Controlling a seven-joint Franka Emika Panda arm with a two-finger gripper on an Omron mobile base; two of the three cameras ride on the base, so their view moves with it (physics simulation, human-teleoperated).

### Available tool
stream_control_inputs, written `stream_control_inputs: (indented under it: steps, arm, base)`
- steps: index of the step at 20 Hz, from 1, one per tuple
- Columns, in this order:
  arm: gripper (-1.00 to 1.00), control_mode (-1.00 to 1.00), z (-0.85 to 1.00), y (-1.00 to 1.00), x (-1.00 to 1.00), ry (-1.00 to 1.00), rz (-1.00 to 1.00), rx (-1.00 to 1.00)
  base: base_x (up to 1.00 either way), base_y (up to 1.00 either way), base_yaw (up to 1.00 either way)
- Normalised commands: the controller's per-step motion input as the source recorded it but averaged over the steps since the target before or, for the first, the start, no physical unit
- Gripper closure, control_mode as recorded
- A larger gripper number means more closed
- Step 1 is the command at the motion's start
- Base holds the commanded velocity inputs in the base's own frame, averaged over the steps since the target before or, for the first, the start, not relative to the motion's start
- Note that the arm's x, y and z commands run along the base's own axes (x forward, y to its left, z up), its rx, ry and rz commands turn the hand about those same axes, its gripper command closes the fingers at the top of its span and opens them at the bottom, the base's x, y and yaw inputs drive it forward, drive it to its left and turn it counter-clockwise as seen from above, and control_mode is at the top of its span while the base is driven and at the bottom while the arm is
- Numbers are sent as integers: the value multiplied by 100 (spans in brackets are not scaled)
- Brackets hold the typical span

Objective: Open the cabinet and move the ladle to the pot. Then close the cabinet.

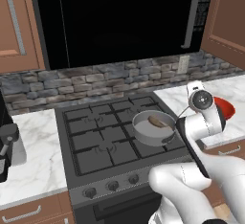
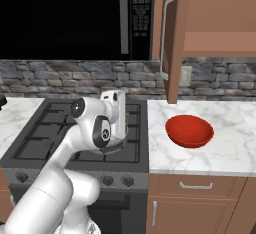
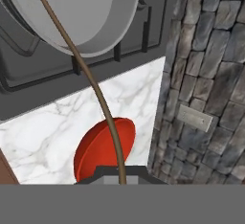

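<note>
The grey pot (image 1: 143,134) stands on the stove's right front burner, and the brown scoop of the ladle (image 1: 155,121) lies inside it. In the hand view the ladle's thin handle (image 3: 91,82) curves from the pot (image 3: 72,12) down into my gripper (image 3: 120,174), which is shut on its end. My hand hangs over the stove's right edge, between the pot and the red bowl. The cabinet door (image 2: 172,43) stands open above the counter, with its silver bar handle facing the microwave; it also shows at the upper right (image 1: 225,22).
A red bowl (image 2: 190,130) sits on the marble counter (image 2: 230,148) right of the stove (image 1: 95,137). The black microwave (image 1: 119,17) hangs above the burners. A stone backsplash with an outlet (image 3: 194,117) runs behind. Another cabinet (image 1: 14,27) hangs at the left.
</note>
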Motion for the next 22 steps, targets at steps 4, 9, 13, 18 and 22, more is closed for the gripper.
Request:
stream_control_inputs:
  steps: [4,9,13,18,22]
  arm:
    - [100,-100,-18,-3,7,0,0,0]
    - [100,-100,-19,-3,6,0,0,0]
    - [100,-100,-19,-6,7,0,0,0]
    - [100,-100,-21,-5,9,0,0,0]
    - [100,-100,-22,-3,16,0,0,0]
  base:
    - [0,0,0]
    - [0,0,0]
    - [0,0,0]
    - [0,0,0]
    - [0,0,0]
